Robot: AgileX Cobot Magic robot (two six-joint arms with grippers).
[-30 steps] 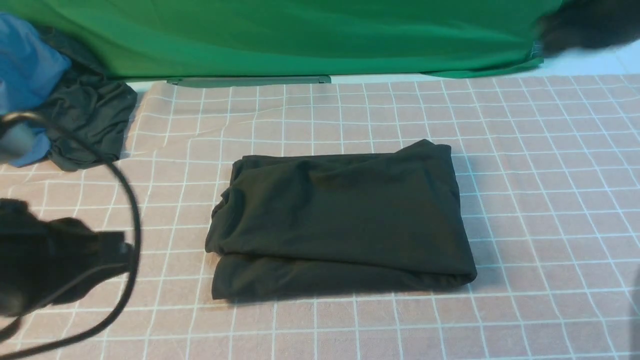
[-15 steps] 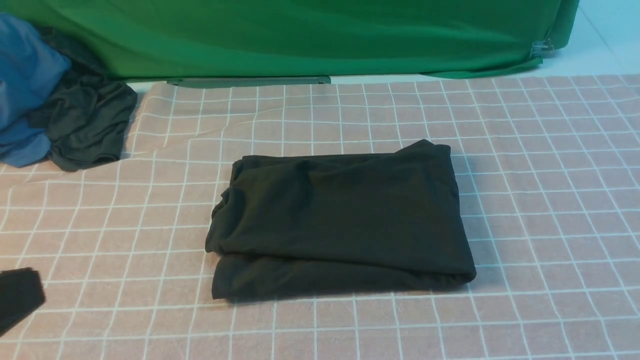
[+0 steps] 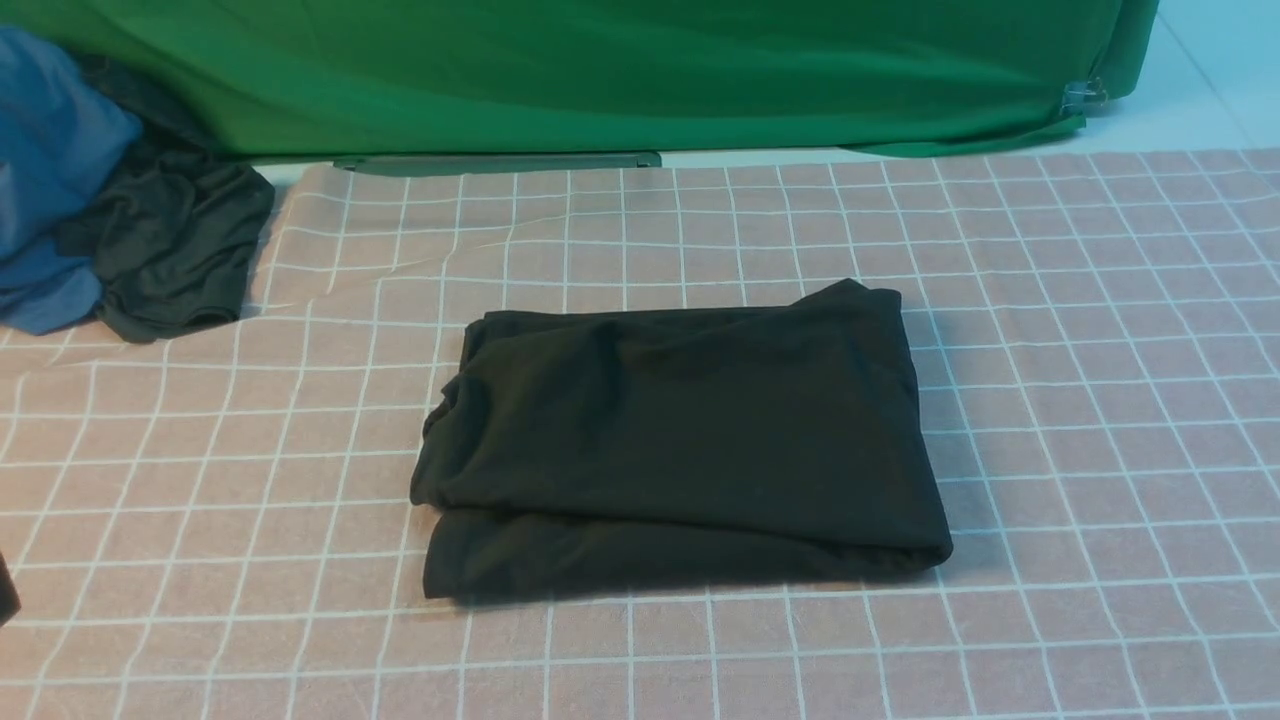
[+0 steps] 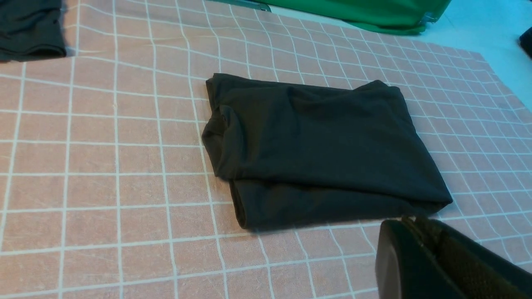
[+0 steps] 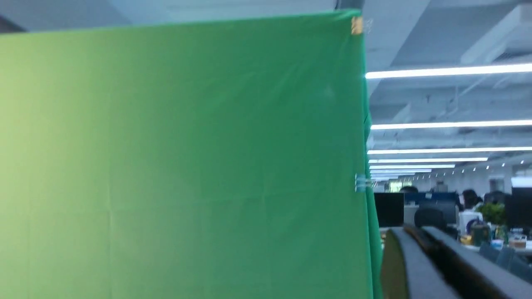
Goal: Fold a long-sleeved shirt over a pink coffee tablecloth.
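Observation:
The long-sleeved shirt (image 3: 680, 440) lies folded into a black rectangle in the middle of the pink coffee tablecloth (image 3: 1100, 300), with a thicker folded edge toward me. In the left wrist view the shirt (image 4: 316, 145) rests on the tablecloth (image 4: 104, 166), and my left gripper (image 4: 409, 220) hovers just off its near right corner, jaws pressed together and empty. Only a dark sliver of the left arm (image 3: 5, 590) shows in the front view. My right gripper (image 5: 409, 227) is raised and faces the green cloth, fingers together with nothing between them; it does not show in the front view.
A plain green cloth (image 3: 600, 70) hangs along the back edge. A blue garment (image 3: 50, 170) and a smaller dark grey garment (image 3: 180, 250) lie bunched at the far left. The right wrist view shows the green cloth (image 5: 187, 166) and an office beyond.
My left arm has drawn back toward the near left and almost left the front view. The dark blur at the far right top has gone. The shirt has not moved.

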